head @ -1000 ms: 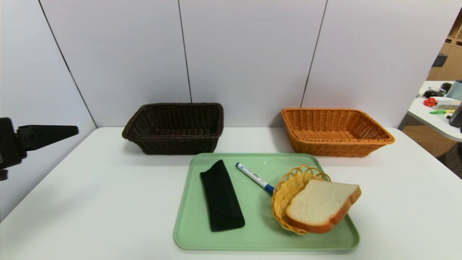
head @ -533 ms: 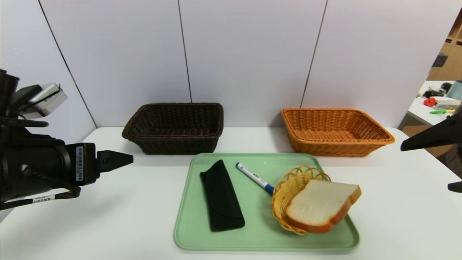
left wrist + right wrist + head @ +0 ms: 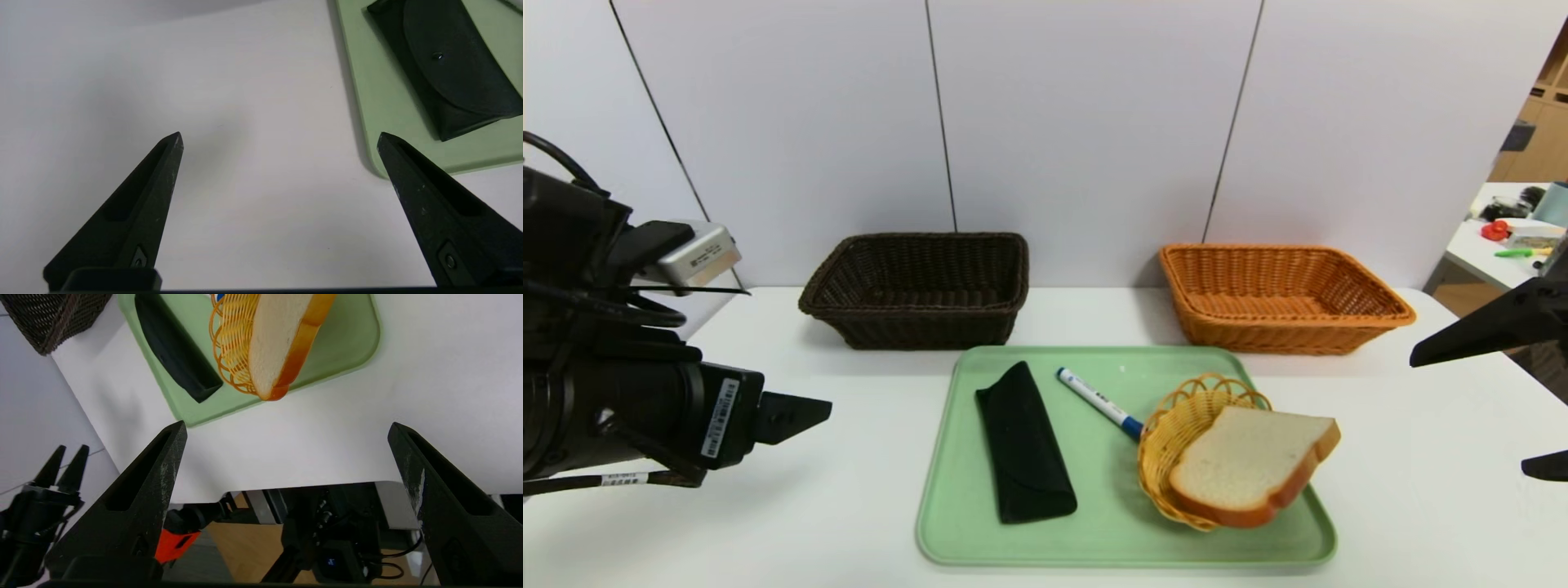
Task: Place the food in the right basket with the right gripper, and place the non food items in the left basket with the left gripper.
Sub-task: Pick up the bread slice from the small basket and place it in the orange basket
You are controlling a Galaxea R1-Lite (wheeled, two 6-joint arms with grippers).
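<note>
my left tool, a black gripper with barcode stickers [image 3: 280, 132], hangs over the white table [image 3: 849, 490], left of the pale green rectangular tray [image 3: 1103, 547]. its jaws stand wide apart in the left wrist view, with nothing between them; in the head view only one finger can be made out. my right tool, a black gripper with long pointed fingers [image 3: 287, 422], is at the right of the tray, likewise wide open and empty; the head view's right edge cuts off its body.

the slice of white bread with orange-brown crust [image 3: 1254, 465] leans tilted in the small round yellow wicker basket [image 3: 1160, 449] on the tray, hiding part of that basket and overhanging the tray's right side. the slim white marker with blue cap [image 3: 1098, 402] lies on the tray, its capped end reaching the round basket; whether they touch i cannot tell. the flat black soft pouch [image 3: 1025, 449] lies whole in the head view, but is cropped in the left wrist view. behind the tray stand the dark brown woven wicker basket [image 3: 923, 327], left, and the orange-tan woven wicker basket [image 3: 1274, 335], right; their near walls hide part of each floor.
</note>
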